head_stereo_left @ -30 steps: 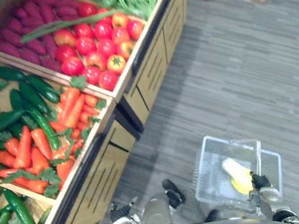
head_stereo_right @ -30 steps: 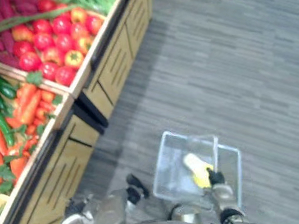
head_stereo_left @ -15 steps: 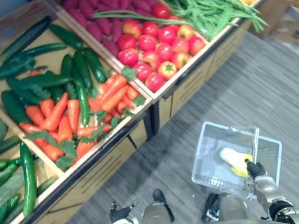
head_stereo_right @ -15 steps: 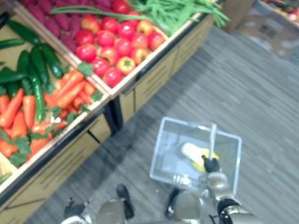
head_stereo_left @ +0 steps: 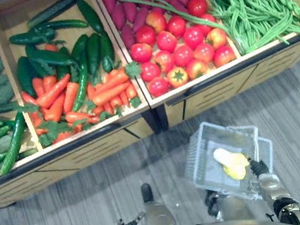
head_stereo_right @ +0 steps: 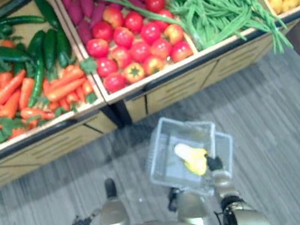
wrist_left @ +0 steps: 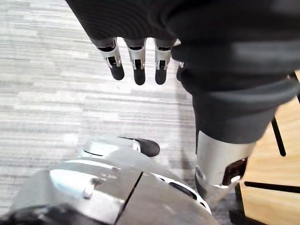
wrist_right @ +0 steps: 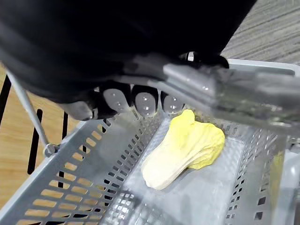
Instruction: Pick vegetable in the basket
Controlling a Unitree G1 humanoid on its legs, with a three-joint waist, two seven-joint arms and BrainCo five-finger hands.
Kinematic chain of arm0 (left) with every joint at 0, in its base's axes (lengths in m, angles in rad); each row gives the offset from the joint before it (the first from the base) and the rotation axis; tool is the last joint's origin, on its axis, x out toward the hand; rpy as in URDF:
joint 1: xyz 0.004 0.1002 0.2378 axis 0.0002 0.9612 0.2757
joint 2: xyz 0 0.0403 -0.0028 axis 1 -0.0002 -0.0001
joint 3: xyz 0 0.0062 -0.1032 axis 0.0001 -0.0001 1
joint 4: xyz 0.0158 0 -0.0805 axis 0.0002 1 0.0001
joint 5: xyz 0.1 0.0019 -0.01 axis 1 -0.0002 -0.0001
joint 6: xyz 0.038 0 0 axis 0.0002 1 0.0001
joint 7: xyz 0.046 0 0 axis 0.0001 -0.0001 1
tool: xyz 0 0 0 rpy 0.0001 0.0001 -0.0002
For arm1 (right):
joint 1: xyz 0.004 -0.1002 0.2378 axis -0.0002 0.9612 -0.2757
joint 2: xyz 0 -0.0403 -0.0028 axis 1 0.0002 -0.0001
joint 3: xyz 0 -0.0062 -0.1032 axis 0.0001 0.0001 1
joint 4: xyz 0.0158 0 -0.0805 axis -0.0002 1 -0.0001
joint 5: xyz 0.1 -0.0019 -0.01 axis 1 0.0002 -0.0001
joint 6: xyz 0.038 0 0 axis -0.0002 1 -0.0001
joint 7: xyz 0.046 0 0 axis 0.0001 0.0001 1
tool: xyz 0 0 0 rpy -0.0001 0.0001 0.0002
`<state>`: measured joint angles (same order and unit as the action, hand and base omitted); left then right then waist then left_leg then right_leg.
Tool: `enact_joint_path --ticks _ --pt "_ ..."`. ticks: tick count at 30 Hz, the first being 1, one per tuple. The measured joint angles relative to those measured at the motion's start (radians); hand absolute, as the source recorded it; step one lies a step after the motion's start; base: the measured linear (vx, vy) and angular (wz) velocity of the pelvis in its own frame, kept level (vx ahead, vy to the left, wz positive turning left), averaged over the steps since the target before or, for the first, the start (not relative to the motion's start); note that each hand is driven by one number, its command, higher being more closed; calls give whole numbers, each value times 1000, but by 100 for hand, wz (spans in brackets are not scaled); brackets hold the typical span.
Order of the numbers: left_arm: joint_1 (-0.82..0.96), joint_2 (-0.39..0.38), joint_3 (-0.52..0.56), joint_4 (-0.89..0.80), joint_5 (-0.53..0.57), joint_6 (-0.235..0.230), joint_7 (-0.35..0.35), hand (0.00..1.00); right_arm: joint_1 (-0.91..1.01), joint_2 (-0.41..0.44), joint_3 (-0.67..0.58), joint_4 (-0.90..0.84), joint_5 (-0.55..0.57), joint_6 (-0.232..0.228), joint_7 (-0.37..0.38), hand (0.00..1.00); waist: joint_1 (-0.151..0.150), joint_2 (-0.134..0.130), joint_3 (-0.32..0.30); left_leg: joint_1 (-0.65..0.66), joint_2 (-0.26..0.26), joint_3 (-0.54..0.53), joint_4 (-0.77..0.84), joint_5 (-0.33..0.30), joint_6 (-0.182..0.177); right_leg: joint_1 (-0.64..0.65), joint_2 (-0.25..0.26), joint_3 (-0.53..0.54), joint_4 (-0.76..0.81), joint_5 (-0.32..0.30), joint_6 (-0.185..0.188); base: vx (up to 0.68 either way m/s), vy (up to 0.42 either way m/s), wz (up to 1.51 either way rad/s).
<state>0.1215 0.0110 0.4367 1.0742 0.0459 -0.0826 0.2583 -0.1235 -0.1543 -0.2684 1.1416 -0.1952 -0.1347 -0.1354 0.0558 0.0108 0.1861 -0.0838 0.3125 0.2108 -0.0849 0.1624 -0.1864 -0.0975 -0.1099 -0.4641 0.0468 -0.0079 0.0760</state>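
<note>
Head view has swung square onto the counter (head_stereo_left: 88,153); things themselves unmoved. Right hand (head_stereo_right: 214,165) stays curled round the basket (head_stereo_left: 202,155) handle, cabbage (head_stereo_left: 230,162) inside. Left hand (wrist_left: 136,61) hangs empty, fingers straight, nearer the carrots (head_stereo_left: 60,101) lying slantwise ahead-left.

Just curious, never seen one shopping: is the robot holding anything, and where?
Its right hand grips the grey basket by the handle; the left hand holds nothing.
</note>
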Motion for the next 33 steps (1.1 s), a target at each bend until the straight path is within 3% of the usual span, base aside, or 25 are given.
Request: enact_joint_path --ticks 4,9,13,16,18,25,29,33 --pt "-1 4 -1 -3 -4 1 18 0 18 -3 -8 2 2 -1 -31 100 -15 -1 -4 -21 -24 74 -9 1 2 31 -18 -69 -12 -8 15 -8 56 54" --pt "-3 5 0 -18 -33 2 65 0 20 13 -19 2 0 -6 -31 100 -11 -14 -14 -37 -51 98 -11 -1 6 37 -39 -85 -16 -2 30 -27 86 21" --pt "0 -10 0 -176 -35 -2 129 0 30 18 -34 0 1 -9 -31 100 -10 -8 -18 -37 -57 110 -16 -5 14 35 -51 -83 -16 2 36 -27 38 -1" --pt "3 -4 -7 -405 44 -19 203 0 44 15 -37 -8 3 -18 -36 100 -8 -2 -33 -41 -67 109 -17 -9 24 34 -56 -86 -16 1 36 13 12 4" --pt "-2 17 -10 -522 145 -64 272 0 55 16 -36 -9 10 -32 -41 100 -7 -1 -46 -41 -80 110 -17 -13 31 34 -68 -85 -15 4 39 62 30 3" --pt "-30 121 3 -844 373 -62 456 0 68 15 -36 -9 40 -45 -60 100 2 -4 -52 -26 -88 154 -15 -16 35 26 -78 -51 -15 12 50 60 8 -10" --pt "-62 161 3 -912 440 -67 493 0 73 14 -36 -26 40 -47 -60 100 -2 -3 -53 -14 -84 189 -13 -20 34 12 -74 -17 -13 12 49 40 -16 -27" --pt "-98 219 3 -917 479 -73 523 0 78 14 -37 -29 40 -53 -58 100 -23 -3 -56 -12 -79 208 -11 -26 34 -4 -67 4 -13 13 48 38 -12 -15"
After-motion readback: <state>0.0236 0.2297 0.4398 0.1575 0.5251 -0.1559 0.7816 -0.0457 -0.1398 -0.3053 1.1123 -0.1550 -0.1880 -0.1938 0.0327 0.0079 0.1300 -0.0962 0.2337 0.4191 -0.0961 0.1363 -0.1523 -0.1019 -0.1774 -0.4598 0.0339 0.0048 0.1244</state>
